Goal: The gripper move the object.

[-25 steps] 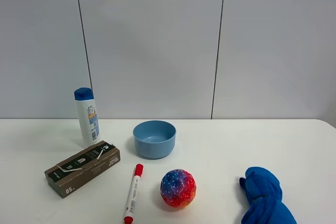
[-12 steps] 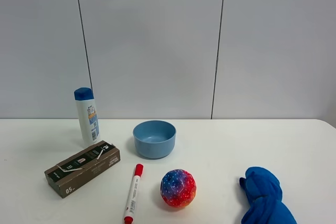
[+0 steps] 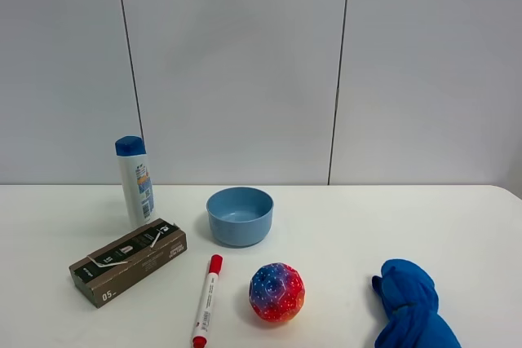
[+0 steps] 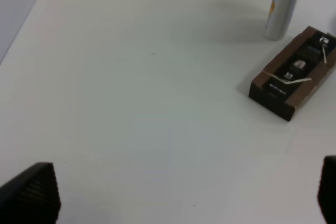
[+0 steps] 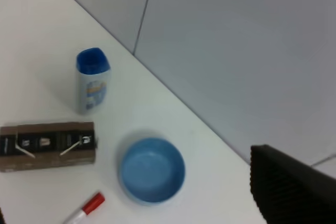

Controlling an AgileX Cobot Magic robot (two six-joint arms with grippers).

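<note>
The white shampoo bottle (image 3: 134,181) with a dark blue cap stands upright at the back left of the table, just behind a brown box. It also shows in the right wrist view (image 5: 92,80), and its lower body in the left wrist view (image 4: 284,4). No gripper shows in the exterior high view. My left gripper (image 4: 181,195) is open and empty, high above bare table, well away from the bottle. Only one black finger (image 5: 294,192) of my right gripper shows, far to one side, high over the table and holding nothing.
A brown box (image 3: 128,261) lies in front of the bottle. A light blue bowl (image 3: 240,215) sits mid-table, with a red marker (image 3: 207,299) and a multicoloured ball (image 3: 276,292) in front of it. A blue cloth (image 3: 412,309) lies front right.
Dark arm parts at the top left of the exterior high view have risen out of the frame. The things on the table have not moved.
</note>
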